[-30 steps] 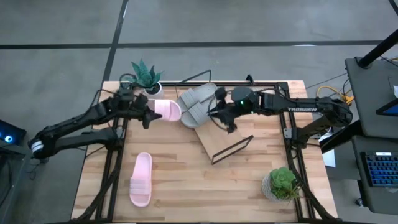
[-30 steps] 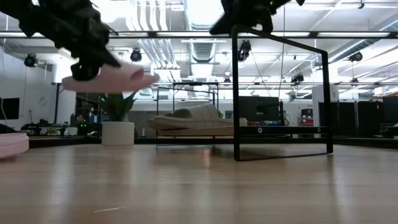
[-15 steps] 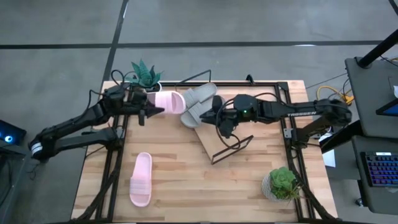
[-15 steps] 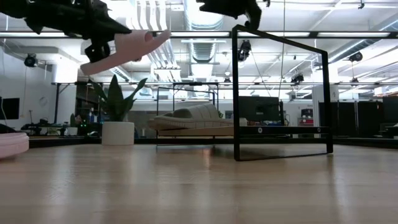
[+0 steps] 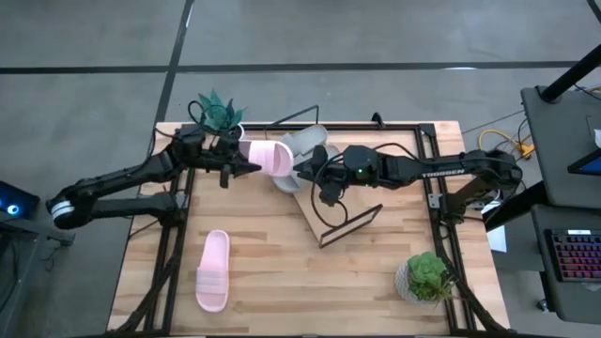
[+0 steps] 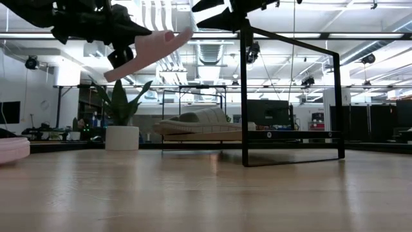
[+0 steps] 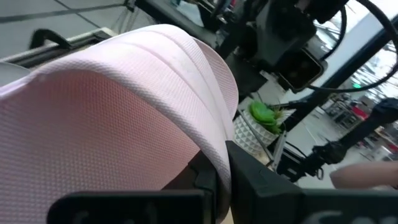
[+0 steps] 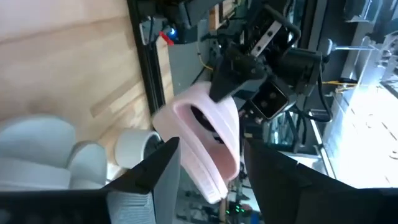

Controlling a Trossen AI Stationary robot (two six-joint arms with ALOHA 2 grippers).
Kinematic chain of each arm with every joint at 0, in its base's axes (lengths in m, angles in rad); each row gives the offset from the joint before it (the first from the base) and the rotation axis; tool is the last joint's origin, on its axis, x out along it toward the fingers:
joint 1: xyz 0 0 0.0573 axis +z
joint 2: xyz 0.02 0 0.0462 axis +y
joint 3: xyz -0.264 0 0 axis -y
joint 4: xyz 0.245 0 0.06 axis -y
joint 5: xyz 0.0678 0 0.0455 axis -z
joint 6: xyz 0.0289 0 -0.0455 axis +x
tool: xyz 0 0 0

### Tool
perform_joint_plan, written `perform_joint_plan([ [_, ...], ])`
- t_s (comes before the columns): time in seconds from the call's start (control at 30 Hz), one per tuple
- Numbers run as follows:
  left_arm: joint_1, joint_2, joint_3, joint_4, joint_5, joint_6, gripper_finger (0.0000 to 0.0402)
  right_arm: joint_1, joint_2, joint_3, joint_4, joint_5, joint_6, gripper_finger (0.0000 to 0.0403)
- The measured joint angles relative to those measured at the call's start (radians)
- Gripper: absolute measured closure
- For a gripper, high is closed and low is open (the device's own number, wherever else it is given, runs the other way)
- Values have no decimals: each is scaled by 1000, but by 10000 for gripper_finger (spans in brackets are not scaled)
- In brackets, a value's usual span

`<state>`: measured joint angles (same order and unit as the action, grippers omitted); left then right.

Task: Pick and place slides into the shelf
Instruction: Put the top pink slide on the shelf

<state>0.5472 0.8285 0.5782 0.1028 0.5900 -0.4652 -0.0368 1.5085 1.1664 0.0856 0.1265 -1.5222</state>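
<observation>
Hanging in the air above the far part of the surface, a pale pink slide is being carried by the left pincer, which is clamping shut on its side edge by the strap. In the low view this slide is tilting, toe end raised toward the right, well above the wood. The left arm is stretching from the left edge across the far left corner, nearly level, with its wrist just in front of a spiky potted plant.

The toe of the carried slide is reaching close to the two grey slides, which are lying side by side on the far end of the slanted shelf. The right pincer is hovering just beside those grey slides, its fingers spread apart and gripping nothing; in the right wrist view the pink slide is showing between its two dark fingers, farther off. The right arm is extending from the right side, high and almost straight, over the shelf's black wire frame.

A second pale pink slide is lying flat on the near left part of the surface, well apart from both arms. A leafy green plant is standing at the near right corner.
</observation>
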Motion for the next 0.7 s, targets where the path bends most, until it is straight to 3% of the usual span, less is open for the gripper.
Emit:
perform_joint_plan([
  [0.2, 1, 43, 18, 17, 41, 0, 402, -1, 0, 0, -11, 58, -41, 239],
  [0.7, -6, 156, 19, 212, 110, -41, 402, -5, 0, 0, -45, 59, -48, 245],
])
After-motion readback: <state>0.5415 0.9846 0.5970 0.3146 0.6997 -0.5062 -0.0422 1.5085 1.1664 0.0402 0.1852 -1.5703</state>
